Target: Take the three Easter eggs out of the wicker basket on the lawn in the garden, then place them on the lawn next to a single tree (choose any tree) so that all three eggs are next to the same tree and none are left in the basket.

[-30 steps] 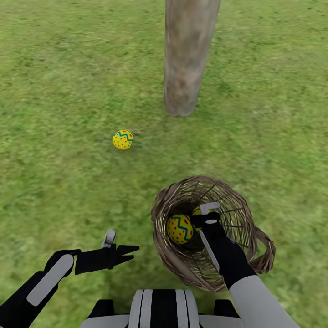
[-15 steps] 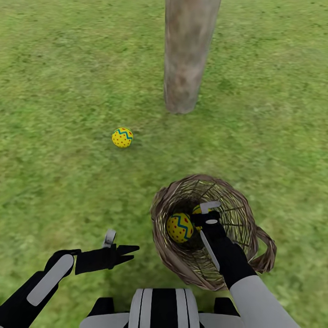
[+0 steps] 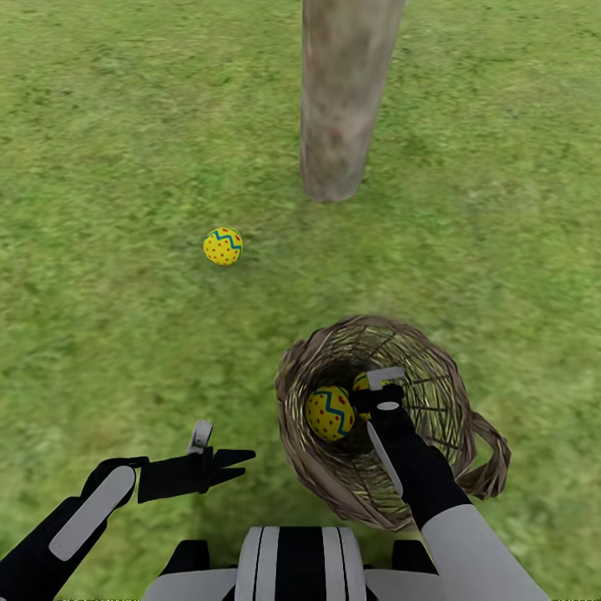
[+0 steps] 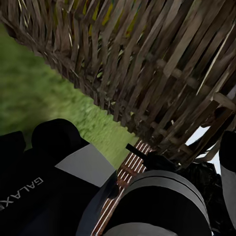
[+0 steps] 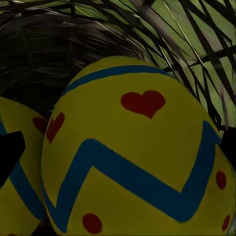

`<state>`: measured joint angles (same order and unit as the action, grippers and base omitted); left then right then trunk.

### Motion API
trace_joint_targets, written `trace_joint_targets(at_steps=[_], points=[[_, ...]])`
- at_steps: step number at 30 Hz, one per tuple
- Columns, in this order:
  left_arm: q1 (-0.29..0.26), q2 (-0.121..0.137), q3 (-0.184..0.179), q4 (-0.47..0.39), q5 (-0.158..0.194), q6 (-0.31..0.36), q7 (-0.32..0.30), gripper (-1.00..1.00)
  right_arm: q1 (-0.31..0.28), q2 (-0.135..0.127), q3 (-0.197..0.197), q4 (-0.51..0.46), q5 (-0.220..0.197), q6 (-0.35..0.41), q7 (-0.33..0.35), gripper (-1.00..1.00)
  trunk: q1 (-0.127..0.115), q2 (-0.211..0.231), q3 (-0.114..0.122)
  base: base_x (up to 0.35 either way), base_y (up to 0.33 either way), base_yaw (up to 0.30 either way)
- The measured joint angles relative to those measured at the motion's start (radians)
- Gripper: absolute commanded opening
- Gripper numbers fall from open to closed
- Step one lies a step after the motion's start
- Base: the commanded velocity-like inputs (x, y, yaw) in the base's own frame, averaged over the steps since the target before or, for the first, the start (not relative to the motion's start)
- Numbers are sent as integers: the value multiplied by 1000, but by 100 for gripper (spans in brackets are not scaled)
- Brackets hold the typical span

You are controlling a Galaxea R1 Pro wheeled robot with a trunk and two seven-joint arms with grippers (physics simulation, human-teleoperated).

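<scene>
- Right gripper [image 3: 373, 391] reached into the round woven brown-twig wicker basket [image 3: 300, 392], its fingers about a yellow zigzag-banded egg [image 5: 137, 147]; grip uncertain.
- Second matching egg [image 3: 330, 412] lay at its 9 o'clock.
- Left gripper [image 3: 225, 455] hovered open, empty.
- Third egg [image 3: 223, 246] sat on green lawn [image 3: 100, 167], at 8 o'clock from the grey-beige tree trunk [image 3: 338, 100].

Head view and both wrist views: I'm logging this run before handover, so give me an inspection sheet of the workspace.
Surface: lawn, mottled green grass.
Job's things: wicker basket on the grass holds two eggs; left egg in the basket, second egg close ahead of the right wrist camera. One egg on the grass, near the tree trunk.
Clutter: nothing seen.
Grippers: left gripper open, empty, beside the basket. Right gripper inside the basket at the second egg; grip unclear.
Cables: nothing seen.
Surroundings: grass all round.
</scene>
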<state>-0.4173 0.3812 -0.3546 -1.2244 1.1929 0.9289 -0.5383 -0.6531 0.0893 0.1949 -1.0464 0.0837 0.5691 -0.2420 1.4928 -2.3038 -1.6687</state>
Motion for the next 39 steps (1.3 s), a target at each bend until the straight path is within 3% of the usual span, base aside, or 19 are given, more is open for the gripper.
trace_joint_targets(at_steps=[5,23,25,27,28,39], points=[[0,0,0,0,0,1,0,100,0,1,-1,-10,25,0,-1,100,0,0,-8,0,0,0],[0,0,-11,-1,0,2,0,100,0,-1,2,-15,50,7,-5,100,0,0,-36,0,0,0],[0,0,-12,-1,0,2,0,100,0,0,2,-12,69,6,-3,100,0,0,-38,0,0,0],[1,0,-11,-2,0,2,0,100,0,2,1,-6,125,9,-1,100,0,0,-41,0,0,0],[1,0,-11,-2,0,2,0,100,0,3,1,-5,134,10,-1,100,0,0,-42,0,0,0],[0,0,-23,-1,0,2,0,100,0,0,3,0,148,15,-1,100,0,0,-52,0,0,0]])
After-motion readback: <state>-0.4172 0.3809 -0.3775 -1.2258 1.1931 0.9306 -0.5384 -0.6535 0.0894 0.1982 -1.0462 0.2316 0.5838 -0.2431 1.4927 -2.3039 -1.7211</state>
